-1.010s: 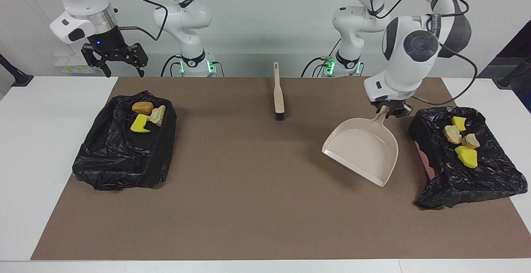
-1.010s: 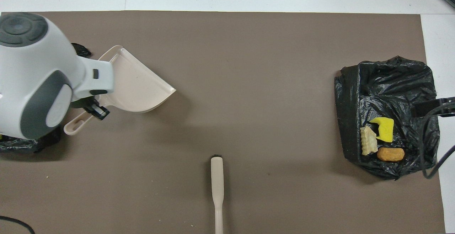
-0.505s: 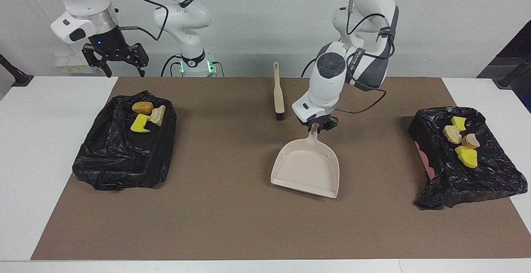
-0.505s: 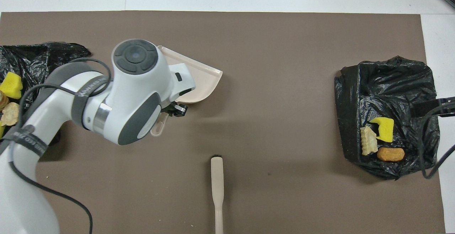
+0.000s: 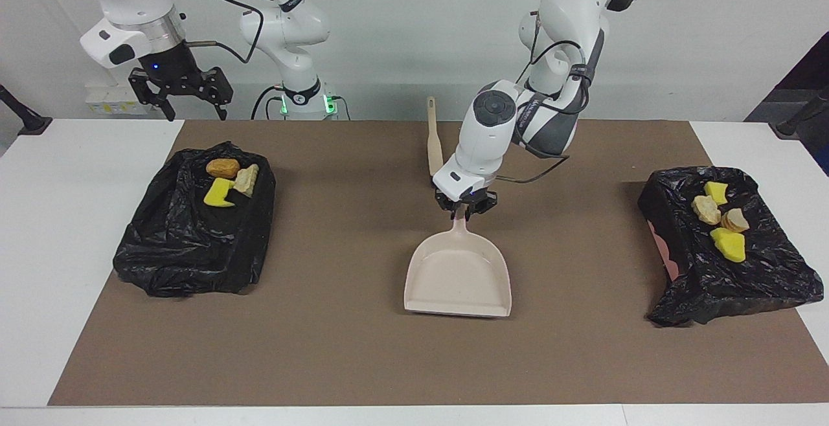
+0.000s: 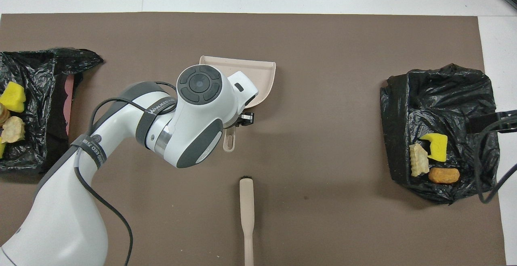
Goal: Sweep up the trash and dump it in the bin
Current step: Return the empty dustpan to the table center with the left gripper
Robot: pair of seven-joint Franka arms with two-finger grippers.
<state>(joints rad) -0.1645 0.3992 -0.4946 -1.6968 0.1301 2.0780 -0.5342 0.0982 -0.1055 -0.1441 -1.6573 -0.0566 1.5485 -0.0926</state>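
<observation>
My left gripper (image 5: 465, 208) is shut on the handle of the empty beige dustpan (image 5: 458, 274), which is low over the middle of the brown mat with its mouth pointing away from the robots. In the overhead view my left arm covers part of the dustpan (image 6: 258, 72). The trash lies in two black-bagged bins. A brown lump (image 5: 223, 168), a tan piece (image 5: 247, 179) and a yellow sponge bit (image 5: 219, 193) are in the bin (image 5: 188, 245) at the right arm's end. Several yellow and tan scraps (image 5: 728, 245) are in the other bin (image 5: 745, 283). My right gripper (image 5: 179, 97) is open, raised over the mat's edge by the first bin.
A beige brush (image 5: 434, 147) lies on the mat nearer to the robots than the dustpan, its bristles toward the dustpan; it also shows in the overhead view (image 6: 246, 205). The mat (image 5: 337, 348) lies on a white table.
My left arm has carried the dustpan from beside the bin at its own end to the middle of the mat and turned its mouth away from the robots. The right arm has stayed put.
</observation>
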